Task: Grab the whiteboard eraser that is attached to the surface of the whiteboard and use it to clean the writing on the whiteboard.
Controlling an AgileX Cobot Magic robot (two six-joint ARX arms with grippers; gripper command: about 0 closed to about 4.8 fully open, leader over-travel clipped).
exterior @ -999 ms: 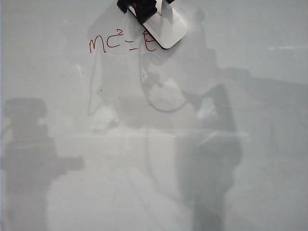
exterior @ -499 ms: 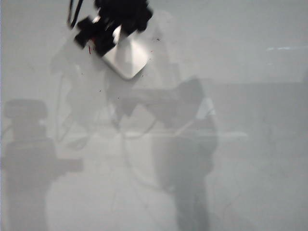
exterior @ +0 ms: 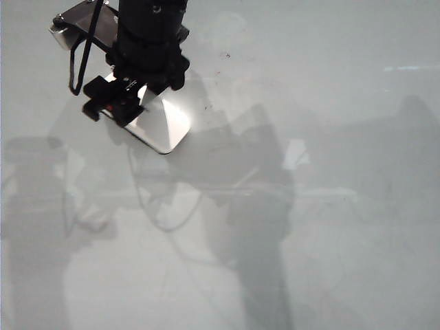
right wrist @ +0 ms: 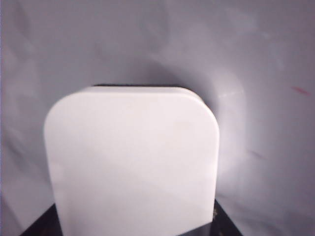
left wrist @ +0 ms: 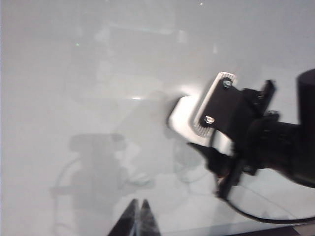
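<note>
The whiteboard [exterior: 344, 206] fills every view. My right gripper [exterior: 127, 106] has reached across to its upper left and is shut on the whiteboard eraser [exterior: 165, 125], a white rounded block pressed flat on the board. Up close, the eraser [right wrist: 133, 162] shows a thin black felt edge at its far end. No clear writing shows in the exterior view; only faint red traces [right wrist: 299, 90] remain beside the eraser. My left gripper [left wrist: 138, 219] hovers over bare board, fingers together and holding nothing. From there the eraser [left wrist: 183, 114] shows ahead, under the right arm [left wrist: 266, 142].
A black cable [exterior: 77, 65] loops off the right arm, and a silver bracket [exterior: 75, 27] sticks out beside it. Arm shadows and reflections lie across the board. A small dark speck [exterior: 225, 55] sits right of the arm.
The right gripper has swept the eraser down and to the left across the spot where the red writing stood. Those red strokes no longer show.
</note>
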